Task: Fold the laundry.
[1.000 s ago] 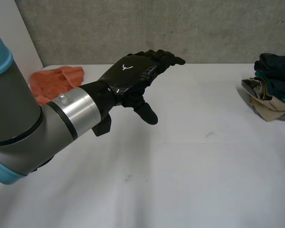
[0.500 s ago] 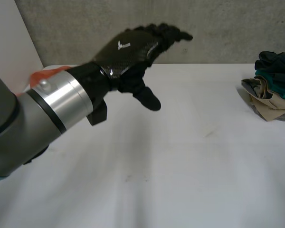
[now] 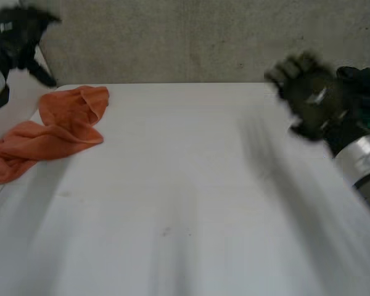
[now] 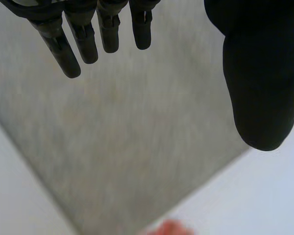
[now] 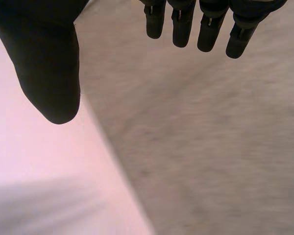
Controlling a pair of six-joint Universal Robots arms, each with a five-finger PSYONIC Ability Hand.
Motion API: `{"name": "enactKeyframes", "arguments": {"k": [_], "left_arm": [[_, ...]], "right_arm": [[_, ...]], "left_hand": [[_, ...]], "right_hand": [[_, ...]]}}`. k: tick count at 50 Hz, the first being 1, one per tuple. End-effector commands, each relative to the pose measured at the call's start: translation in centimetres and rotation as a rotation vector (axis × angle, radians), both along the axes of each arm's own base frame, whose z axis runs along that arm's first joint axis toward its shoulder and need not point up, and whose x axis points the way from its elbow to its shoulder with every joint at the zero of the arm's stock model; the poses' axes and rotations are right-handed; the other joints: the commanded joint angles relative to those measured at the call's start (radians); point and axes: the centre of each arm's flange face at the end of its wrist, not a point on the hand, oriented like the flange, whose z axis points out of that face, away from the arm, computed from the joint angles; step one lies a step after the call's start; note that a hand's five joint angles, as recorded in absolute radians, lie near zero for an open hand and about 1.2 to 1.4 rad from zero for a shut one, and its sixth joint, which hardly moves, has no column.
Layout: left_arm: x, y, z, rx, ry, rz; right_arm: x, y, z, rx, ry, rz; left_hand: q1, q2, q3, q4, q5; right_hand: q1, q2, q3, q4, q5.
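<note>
On the counter [image 3: 191,197], an orange cloth [image 3: 61,131] lies crumpled and unfolded. One end is bunched in a rounded heap close to the grey wall [image 3: 172,37]. The rest trails away from that heap in a loose, wrinkled band toward the counter's left edge. Nothing touches the cloth.

Above the cloth and a little to its left, the left hand [image 3: 15,31] hangs in the air, well clear of the fabric. In the left wrist view its fingers [image 4: 83,34] are straight and stand well apart from the thumb [image 4: 262,88], so the hand is spread and holds nothing. Past the hand, a small patch of the orange cloth shows where the counter meets the wall.

Well apart from the cloth, across the bare middle of the counter on the right side, the right hand [image 3: 311,98] is raised above the surface on its grey and silver arm [image 3: 364,160], with the back of the hand facing the head view. In the right wrist view its fingers [image 5: 210,24] are straight and its thumb [image 5: 49,63] stands off to one side. This hand is also spread, with nothing in its grasp. The wall and a pale surface lie beyond it.

Farther from the cloth than the right hand, a dark pile of clothes [image 3: 365,80] sits at the counter's right edge. The right hand partly hides it.
</note>
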Motion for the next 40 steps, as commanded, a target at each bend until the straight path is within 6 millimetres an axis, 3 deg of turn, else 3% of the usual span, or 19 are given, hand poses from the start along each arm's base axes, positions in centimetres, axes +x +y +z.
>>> {"name": "enactKeyframes", "arguments": {"k": [1,6,13,16,25,28,31,34,40], "left_arm": [[4.5,-7.0,-10.2,0.114,-0.171,0.103],[6.2,-9.6,-14.8,0.161,-0.201,0.097],[7.3,-11.9,-19.6,0.174,-0.198,0.078],[7.3,-12.4,-20.3,0.151,-0.201,0.077],[6.3,-13.3,-22.3,0.098,-0.197,0.035],[5.9,-13.2,-22.3,0.093,-0.198,0.019],[5.6,-13.2,-22.3,0.091,-0.198,0.013],[5.1,-12.9,-22.4,0.096,-0.2,0.005],[4.5,-12.7,-22.4,0.096,-0.203,-0.005]], "right_arm": [[0.8,2.5,-6.5,0.241,0.112,-0.001],[0.5,2.5,-8.3,0.305,0.126,-0.013],[0.5,2.4,-8.4,0.3,0.123,-0.013],[0.5,2.3,-8.8,0.314,0.126,-0.013],[0.4,2.3,-9.7,0.339,0.133,-0.019],[0.4,2.3,-9.7,0.34,0.134,-0.02],[0.4,2.4,-9.7,0.34,0.134,-0.02],[0.4,2.4,-9.7,0.34,0.134,-0.02],[0.4,2.5,-9.8,0.346,0.134,-0.02]], "left_hand": [[-0.019,-0.016,-0.014,-0.015,-0.016],[-0.01,-0.007,-0.005,-0.006,-0.007],[0.031,0.034,0.036,0.035,0.034],[0.104,0.107,0.109,0.108,0.107],[0.805,0.808,0.81,0.809,0.808],[0.929,0.932,0.934,0.933,0.932],[0.903,0.906,0.908,0.907,0.906],[0.432,0.434,0.437,0.436,0.434],[0.386,0.389,0.391,0.391,0.389]], "right_hand": [[-0.05,-0.04,-0.041,-0.042,-0.477],[-0.05,-0.04,-0.041,-0.042,-0.477],[-0.05,-0.04,-0.041,-0.042,-0.477],[-0.05,-0.04,-0.041,-0.042,-0.477],[-0.05,-0.04,-0.041,-0.042,-0.477],[-0.05,-0.04,-0.041,-0.042,-0.477],[-0.05,-0.04,-0.041,-0.042,-0.477],[-0.05,-0.04,-0.041,-0.042,-0.477],[-0.05,-0.04,-0.041,-0.042,-0.477]]}}
